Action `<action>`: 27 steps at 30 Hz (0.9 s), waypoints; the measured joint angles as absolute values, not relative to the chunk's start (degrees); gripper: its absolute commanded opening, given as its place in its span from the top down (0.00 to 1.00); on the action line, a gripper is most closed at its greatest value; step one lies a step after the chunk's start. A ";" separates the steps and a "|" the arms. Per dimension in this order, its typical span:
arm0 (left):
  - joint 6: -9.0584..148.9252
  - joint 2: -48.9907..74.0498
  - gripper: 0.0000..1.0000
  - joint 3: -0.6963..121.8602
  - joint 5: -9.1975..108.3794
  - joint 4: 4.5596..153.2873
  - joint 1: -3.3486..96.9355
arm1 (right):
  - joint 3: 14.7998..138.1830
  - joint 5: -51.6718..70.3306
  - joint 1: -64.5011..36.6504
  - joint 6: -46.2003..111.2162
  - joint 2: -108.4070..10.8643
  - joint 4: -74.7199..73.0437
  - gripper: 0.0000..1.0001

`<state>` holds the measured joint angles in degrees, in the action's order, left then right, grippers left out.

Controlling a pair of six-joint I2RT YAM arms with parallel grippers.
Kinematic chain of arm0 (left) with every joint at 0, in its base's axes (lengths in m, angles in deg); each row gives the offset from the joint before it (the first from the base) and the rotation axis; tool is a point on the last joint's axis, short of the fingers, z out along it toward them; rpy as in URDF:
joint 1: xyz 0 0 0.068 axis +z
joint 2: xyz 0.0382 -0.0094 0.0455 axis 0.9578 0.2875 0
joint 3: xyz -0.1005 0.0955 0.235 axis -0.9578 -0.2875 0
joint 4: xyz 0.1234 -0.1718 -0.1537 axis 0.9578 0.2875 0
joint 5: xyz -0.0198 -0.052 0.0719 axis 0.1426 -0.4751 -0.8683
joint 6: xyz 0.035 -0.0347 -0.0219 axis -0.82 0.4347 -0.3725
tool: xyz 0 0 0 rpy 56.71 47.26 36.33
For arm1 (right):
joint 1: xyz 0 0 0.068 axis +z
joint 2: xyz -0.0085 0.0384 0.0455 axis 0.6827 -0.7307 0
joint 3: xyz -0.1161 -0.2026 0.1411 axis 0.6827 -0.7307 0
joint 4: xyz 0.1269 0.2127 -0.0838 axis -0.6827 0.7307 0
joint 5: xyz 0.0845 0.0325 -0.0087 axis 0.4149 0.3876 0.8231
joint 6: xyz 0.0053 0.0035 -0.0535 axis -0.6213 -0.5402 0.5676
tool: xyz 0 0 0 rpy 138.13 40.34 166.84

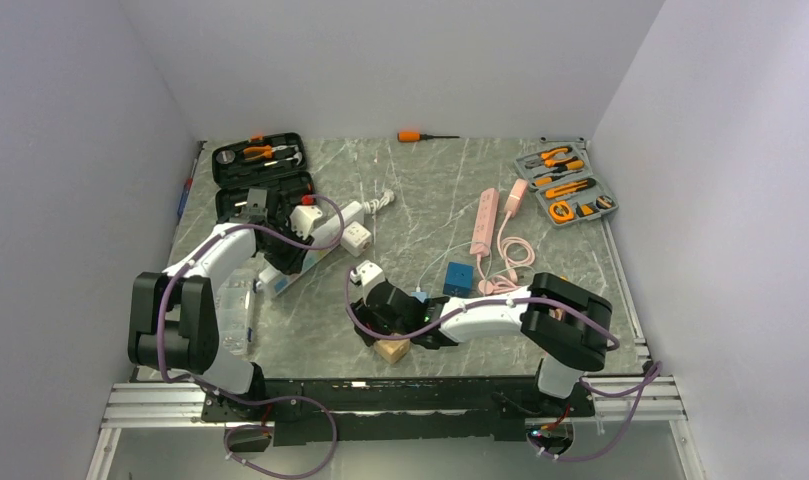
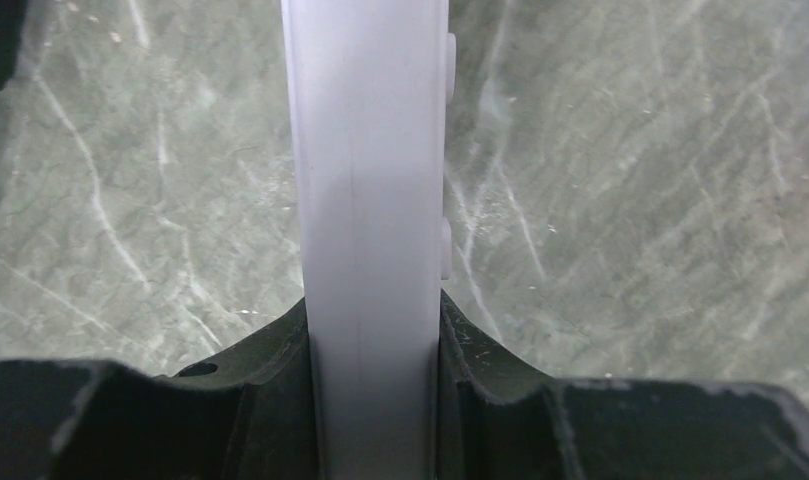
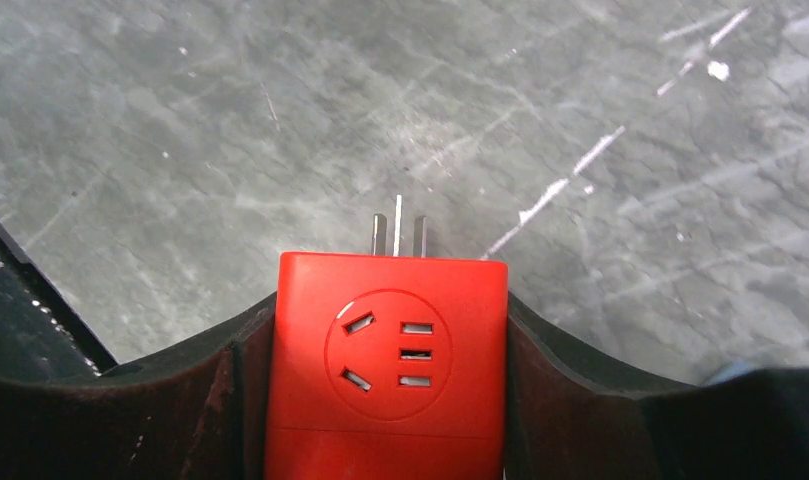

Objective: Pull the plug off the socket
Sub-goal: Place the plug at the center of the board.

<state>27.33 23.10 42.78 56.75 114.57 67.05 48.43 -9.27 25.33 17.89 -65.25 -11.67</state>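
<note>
Veined grey marble table (image 1: 430, 185); right end effector (image 3: 390, 335) clamps boxy red plug (image 3: 385, 400).

White arm links (image 1: 220, 250), black joints (image 1: 570, 320), purple cables (image 1: 161, 300), black fingers (image 3: 580, 400)

The grey-green marbled table (image 1: 420, 190) carries an open black tool case (image 1: 261, 160) at upper left, an orange screwdriver (image 1: 420, 136) at top centre and a grey tool case (image 1: 565, 185) at upper right. A pink power strip (image 1: 484, 222) lies right of centre, with a blue cube (image 1: 458, 279) below it. A wooden block (image 1: 391, 350) lies at lower centre. A white power strip (image 1: 350, 212) sits left of centre; its contact with the table cannot be confirmed.
</note>
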 measured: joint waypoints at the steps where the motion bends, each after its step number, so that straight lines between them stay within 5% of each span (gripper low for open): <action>1: 27.26 23.08 1.00 42.87 57.36 115.18 67.05 | 47.93 -9.84 25.37 17.94 -64.75 -11.43 0.39; 13: 24.70 20.39 1.00 42.98 61.49 122.89 67.05 | 47.88 -13.38 25.39 19.25 -63.63 -8.61 0.01; 27: 24.05 18.77 1.00 42.96 63.20 125.25 67.23 | 52.17 -11.37 9.50 22.26 -50.91 -7.52 0.00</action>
<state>24.05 18.77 42.96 63.20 125.25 67.23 52.17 -11.37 9.50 22.26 -50.91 -7.52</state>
